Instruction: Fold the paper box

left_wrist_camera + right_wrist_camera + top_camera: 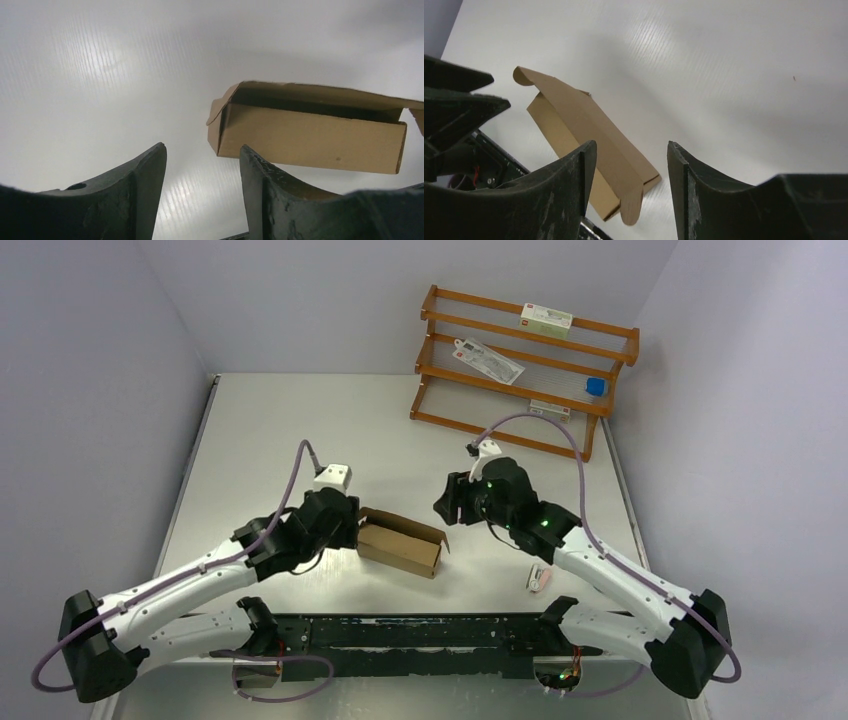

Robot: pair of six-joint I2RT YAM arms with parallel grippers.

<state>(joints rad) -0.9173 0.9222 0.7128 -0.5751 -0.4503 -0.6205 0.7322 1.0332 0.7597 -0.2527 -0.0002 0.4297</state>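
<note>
- The box [400, 543] lies on the table [290, 430], lower middle of the top view, between the two grippers.
- Done, as judged: the cardboard already stands as a long rectangular carton with its long walls formed.
- Not done: in the left wrist view the lid flap along the top edge stands open over the dark interior. In the right wrist view a rounded end tab sticks out at each end, untucked.
- Left gripper [202, 150]: jaws spread, nothing between them. It sits at the box's left end in the top view. The box shows beyond the fingertips, right of frame centre, not gripped.
- Right gripper [631, 145]: jaws spread and empty. It sits right of the box in the top view, apart from it.
- Remaining, as judged: fold the end tabs in, close the lid, and tuck it.
</note>
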